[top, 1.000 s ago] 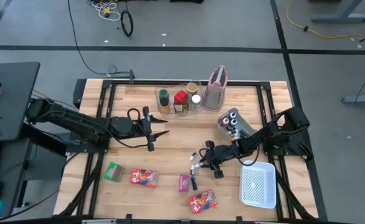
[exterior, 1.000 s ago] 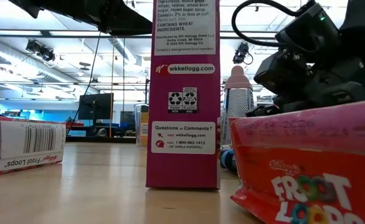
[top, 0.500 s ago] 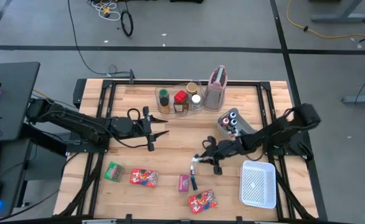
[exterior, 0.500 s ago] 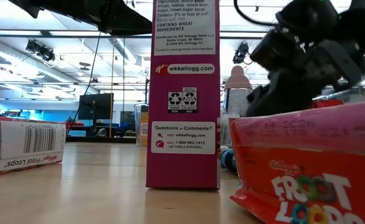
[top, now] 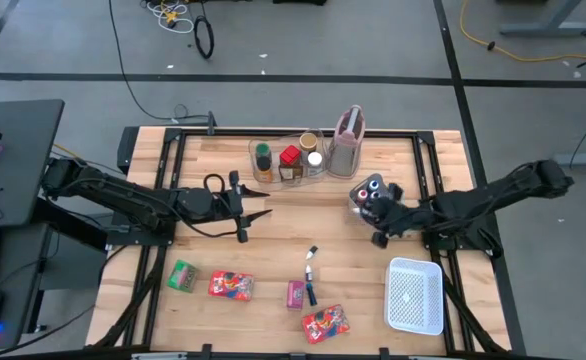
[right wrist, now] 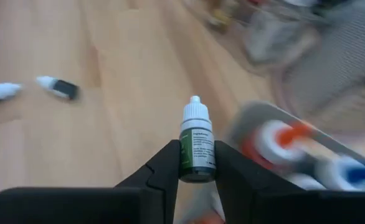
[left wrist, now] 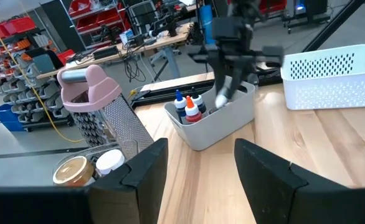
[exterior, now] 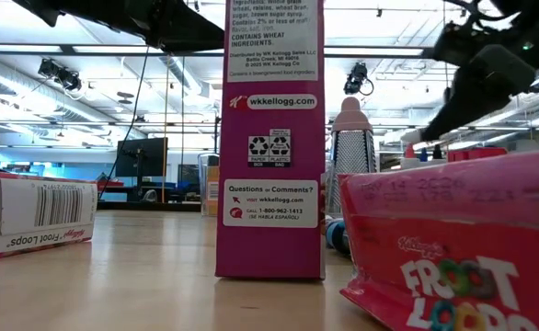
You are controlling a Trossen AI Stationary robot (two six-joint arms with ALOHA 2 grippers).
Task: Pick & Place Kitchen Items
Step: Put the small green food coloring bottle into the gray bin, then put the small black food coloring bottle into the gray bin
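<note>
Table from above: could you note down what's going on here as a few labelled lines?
right pincer: shut on a small white-capped bottle, held beside the grey tray
grey tray: holds several small coloured-cap bottles
left pincer: open, hovering mid-table, holding nothing
loose on table: two small bottles, a green packet, red packets
white basket: near the right arm

bin [right wrist: 294, 149] blurred, pink box [exterior: 271, 138] top cut off

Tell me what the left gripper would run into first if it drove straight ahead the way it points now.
Likely the grey tray of small bottles, where the right gripper is hanging. The left gripper is open, and bare table lies between it and the tray, though depth is hard to judge.
</note>
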